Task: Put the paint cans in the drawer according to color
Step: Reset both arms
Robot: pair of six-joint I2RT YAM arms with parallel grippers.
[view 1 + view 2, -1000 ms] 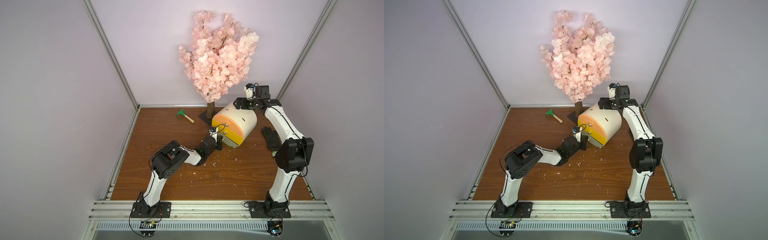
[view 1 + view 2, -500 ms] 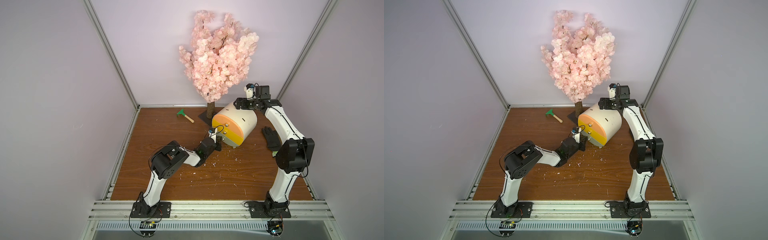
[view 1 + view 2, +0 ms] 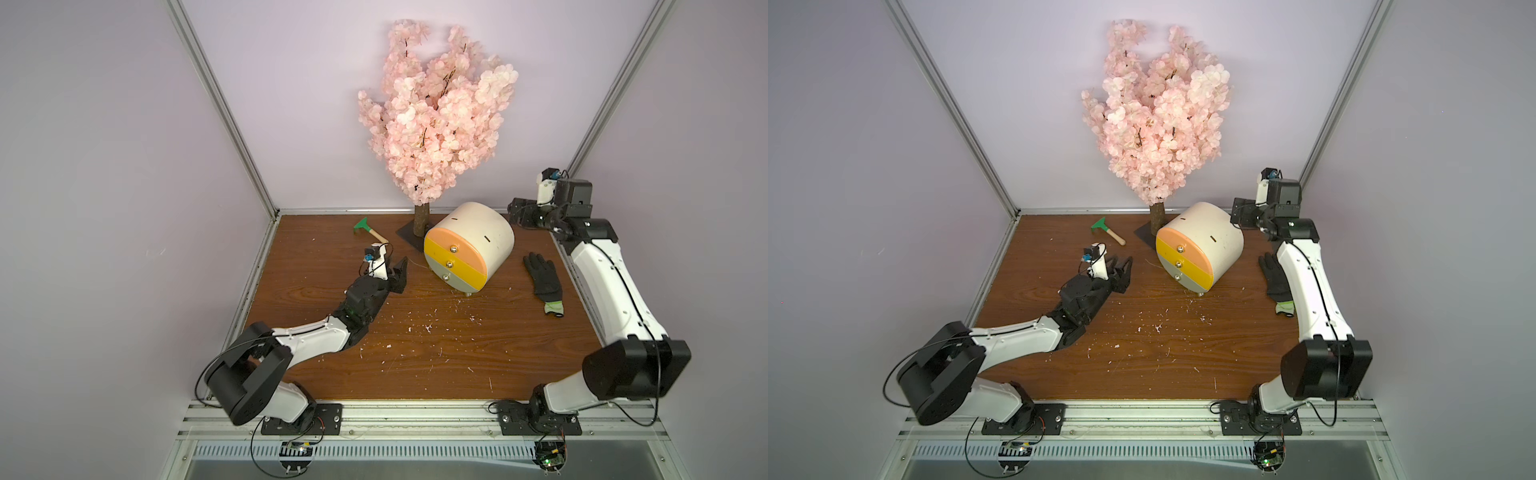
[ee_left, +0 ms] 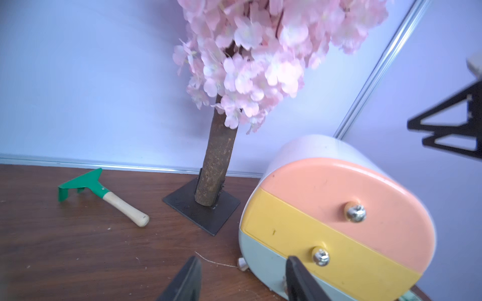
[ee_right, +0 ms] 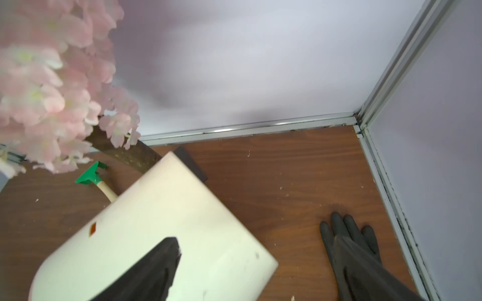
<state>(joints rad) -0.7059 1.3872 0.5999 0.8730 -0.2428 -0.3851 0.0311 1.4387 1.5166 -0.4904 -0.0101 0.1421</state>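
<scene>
The drawer [image 3: 469,245] is a cream drum cabinet lying at the back of the table, also in a top view [image 3: 1200,249]. Its peach, yellow and grey fronts [image 4: 339,208] all sit flush and closed. The paint cans are out of view in every frame. My left gripper [image 3: 399,270] stands open and empty a short way left of the fronts; in the left wrist view its fingertips [image 4: 193,273] frame the grey front's lower corner. My right gripper [image 3: 515,210] is open just behind the cabinet's cream shell [image 5: 167,234], holding nothing.
A pink blossom tree [image 3: 436,124] on a black base plate [image 4: 203,208] stands behind the cabinet. A green-headed toy tool [image 3: 368,230] lies at the back left. A black glove [image 3: 542,278] lies right of the cabinet. Small white crumbs litter the wooden table [image 3: 415,353].
My left gripper was shut at the drawer fronts; it has opened and drawn back to the left. The right arm has moved up and to the right.
</scene>
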